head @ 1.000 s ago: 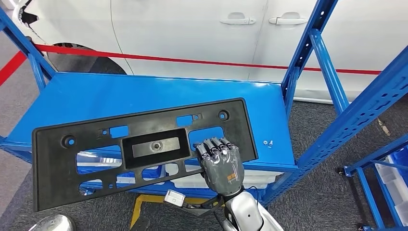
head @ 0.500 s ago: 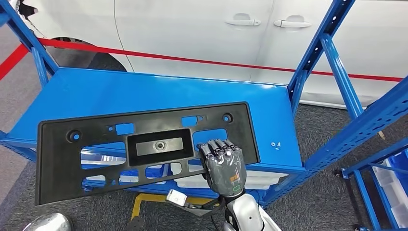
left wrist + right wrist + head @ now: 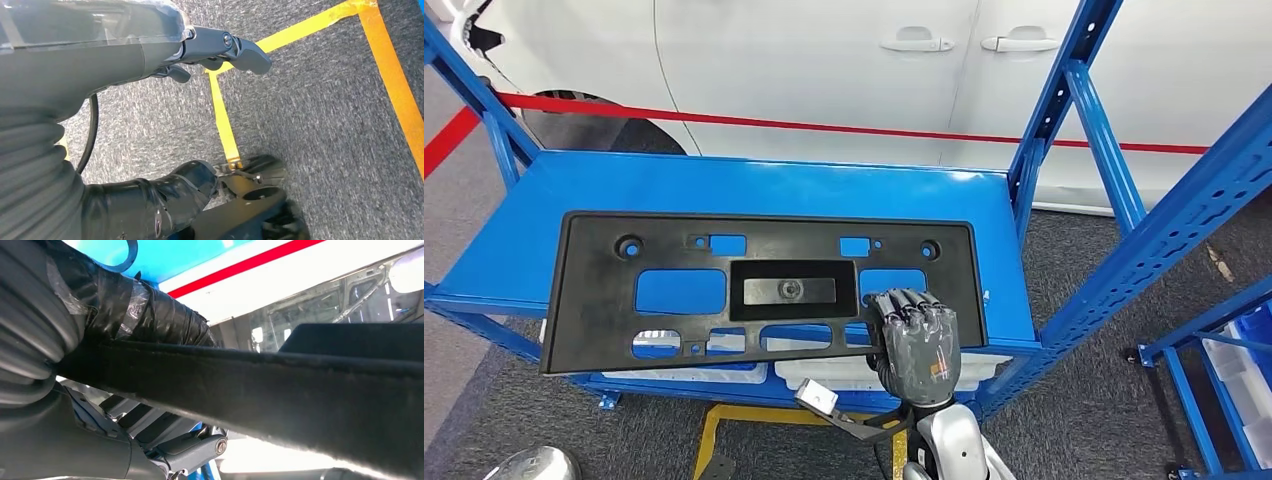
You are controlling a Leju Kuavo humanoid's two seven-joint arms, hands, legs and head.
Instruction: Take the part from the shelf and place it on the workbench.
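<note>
My right hand (image 3: 916,343) grips the near right edge of the part (image 3: 764,290), a long black plastic panel with rectangular cut-outs and a recessed centre, fingers curled over its top face. The part lies nearly level over the blue shelf (image 3: 574,195), its near edge reaching past the shelf's front lip. From the right wrist, the part's dark edge (image 3: 280,390) runs across the frame close to the camera and hides some of that hand. My left hand (image 3: 220,50) hangs low over grey carpet (image 3: 325,125) crossed by yellow tape (image 3: 222,125); its fingers look open and nearly straight with nothing in them, though I cannot tell their set for certain. Blue perforated uprights (image 3: 1064,90) rise at the shelf's right end, slanting beside the part's far corner. Behind the shelf stands a white car (image 3: 824,60) with two door handles, and a red line (image 3: 824,128) runs along its lower doors. White bins (image 3: 824,372) sit on the level under the shelf, partly screened by the part. Another blue rack (image 3: 1214,350) stands off to the right. I can read no writing on anything.
</note>
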